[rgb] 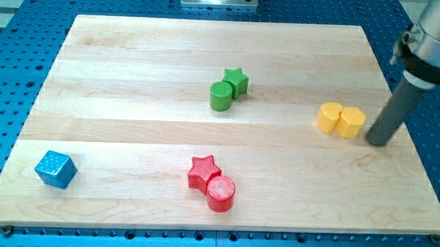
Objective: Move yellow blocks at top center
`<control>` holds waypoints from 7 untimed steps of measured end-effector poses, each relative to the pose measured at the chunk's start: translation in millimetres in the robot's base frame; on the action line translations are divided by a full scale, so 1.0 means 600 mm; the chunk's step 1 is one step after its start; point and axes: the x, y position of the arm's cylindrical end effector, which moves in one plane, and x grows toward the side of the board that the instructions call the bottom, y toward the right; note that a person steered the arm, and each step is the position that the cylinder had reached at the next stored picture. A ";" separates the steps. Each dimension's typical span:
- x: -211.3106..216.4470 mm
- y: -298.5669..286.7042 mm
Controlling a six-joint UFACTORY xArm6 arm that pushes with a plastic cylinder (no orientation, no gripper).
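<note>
Two yellow blocks sit touching at the view's right: a yellow rounded block (328,117) and a yellow hexagonal block (351,122) on its right. My tip (378,141) rests on the board just right of the hexagonal block and slightly lower, a small gap apart. The dark rod rises from it toward the view's upper right.
A green star (237,81) and a green cylinder (221,96) touch near the board's middle. A red star (203,171) and a red cylinder (220,193) touch at the bottom centre. A blue cube (55,168) sits bottom left. The wooden board's right edge (417,156) is close to my tip.
</note>
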 end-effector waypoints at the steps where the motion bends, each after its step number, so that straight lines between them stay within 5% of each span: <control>1: -0.071 -0.092; 2: -0.085 -0.143; 3: 0.010 -0.151; 4: 0.019 -0.188; 6: -0.211 -0.182; 7: -0.204 -0.181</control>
